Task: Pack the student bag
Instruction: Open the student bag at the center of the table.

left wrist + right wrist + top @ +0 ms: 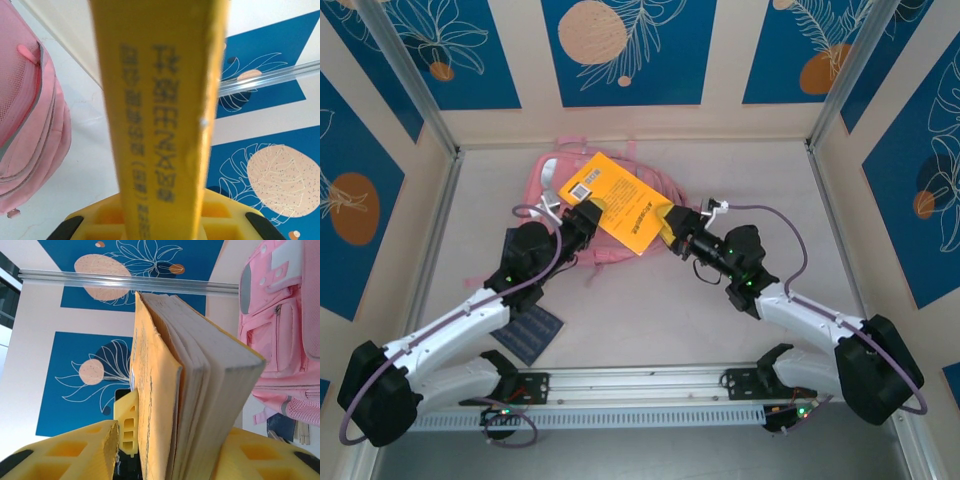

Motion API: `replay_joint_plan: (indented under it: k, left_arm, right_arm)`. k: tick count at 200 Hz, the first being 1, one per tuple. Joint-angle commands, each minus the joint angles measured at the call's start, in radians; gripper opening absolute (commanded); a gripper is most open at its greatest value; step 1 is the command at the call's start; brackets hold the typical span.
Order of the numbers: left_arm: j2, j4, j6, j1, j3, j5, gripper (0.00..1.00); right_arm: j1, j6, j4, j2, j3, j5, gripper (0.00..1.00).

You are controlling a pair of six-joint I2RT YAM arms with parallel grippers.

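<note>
Currently L pincer (588, 216) clamps & R pincer (670, 223) closes on yellow book (620, 200) over pink, zip-pocketed student bag (272, 335).

The student bag (558, 172) was pink with pale silvery-white trim patches. Over the bag, the book (620, 200) had an orange-yellow cover, a white barcode label, dark print down its spine and greyish page edges. The left hand (588, 218) and right hand (672, 225) had yellow fingers with black corners. Behind the bag, the wall panels (670, 60) were blue with white leaf outlines and speckled peach discs.
</note>
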Motion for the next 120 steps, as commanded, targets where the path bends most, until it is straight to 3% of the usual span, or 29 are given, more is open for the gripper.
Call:
replay_joint_plan:
  k: [1,80,95,120]
  left_arm:
    - [0.002,0.066,-0.018,-0.003,-0.009,0.013,0.00]
    - [0.050,0.098,-0.083,-0.016,-0.016,0.009,0.00]
    - [0.049,0.084,-0.086,-0.016,-0.017,0.003,0.00]
    - [0.050,0.056,-0.070,-0.015,-0.009,0.005,0.00]
  right_arm:
    - [-0.004,-0.024,0.085,0.010,0.051,0.041,0.48]
    - [0.025,-0.040,0.159,0.120,0.155,0.033,0.43]
    - [0.024,-0.041,0.144,0.122,0.163,0.036,0.36]
    - [0.021,-0.078,-0.002,0.083,0.174,0.049,0.08]
